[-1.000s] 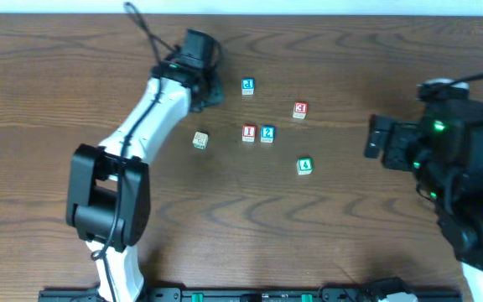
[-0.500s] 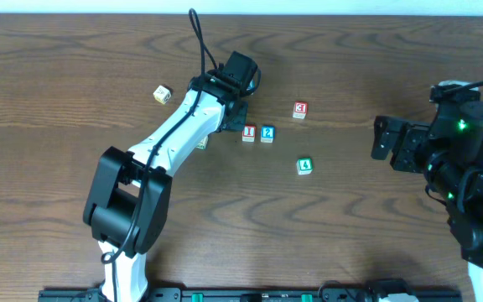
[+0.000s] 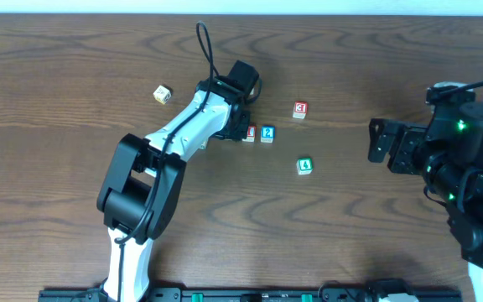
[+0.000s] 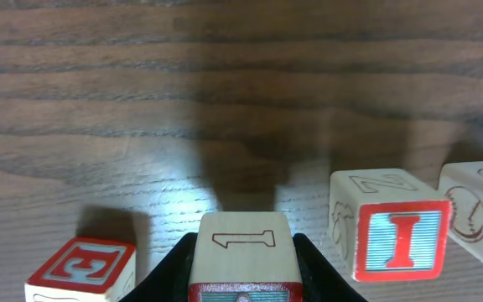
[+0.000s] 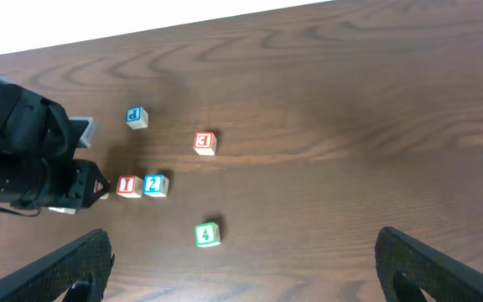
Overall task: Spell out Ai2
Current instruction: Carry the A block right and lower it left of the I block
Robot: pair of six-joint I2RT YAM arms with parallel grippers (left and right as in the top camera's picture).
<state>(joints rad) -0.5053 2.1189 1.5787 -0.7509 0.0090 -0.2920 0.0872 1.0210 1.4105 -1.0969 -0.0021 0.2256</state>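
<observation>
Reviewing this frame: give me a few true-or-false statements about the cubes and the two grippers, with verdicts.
The red I cube and the blue 2 cube sit side by side. True.
The left gripper is empty. False: a cube with a 1 on top sits between its fingers.
The green 4 cube touches the blue 2 cube. False: it lies apart from it.
The right gripper is open, holding nothing. True.

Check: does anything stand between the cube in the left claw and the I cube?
Nothing visible does. Only bare table separates the held cube from the I cube; the 3 cube lies on its other side.
</observation>
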